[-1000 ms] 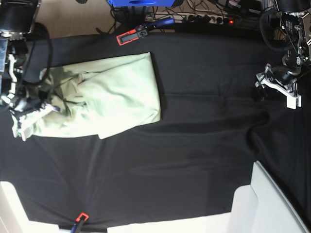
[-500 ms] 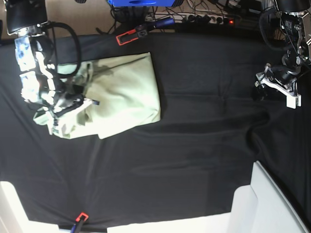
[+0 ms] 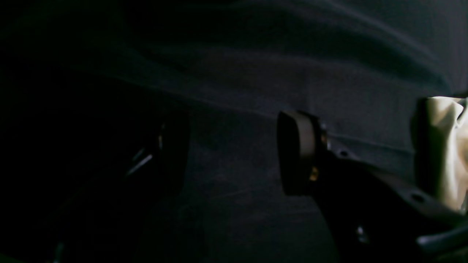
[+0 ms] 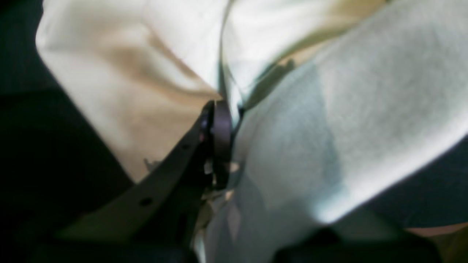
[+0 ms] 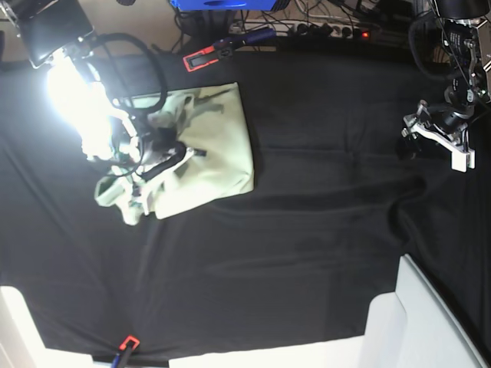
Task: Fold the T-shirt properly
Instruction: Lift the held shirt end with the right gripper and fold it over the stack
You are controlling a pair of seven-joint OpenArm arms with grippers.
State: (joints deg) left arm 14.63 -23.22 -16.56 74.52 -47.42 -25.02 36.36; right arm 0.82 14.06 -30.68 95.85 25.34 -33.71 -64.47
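The pale mint-green T-shirt lies partly folded on the black table cloth, left of centre in the base view. My right gripper is over its left part, shut on a lifted fold of the fabric. Up close, the right wrist view has the right gripper pinching the T-shirt, with cloth bunched on both sides of it. My left gripper hovers far off at the right edge. In the left wrist view the left gripper is open and empty over the dark cloth, and a bit of T-shirt shows at the right.
A red-and-black clamp holds the cloth at the back edge and another clamp at the front. A white box stands at the front right. Cables and a power strip run behind the table. Strong glare washes out my right arm.
My right gripper has carried the shirt's left edge to the right, over the rest of the garment, so the shirt's footprint is narrower. The left arm has not moved.
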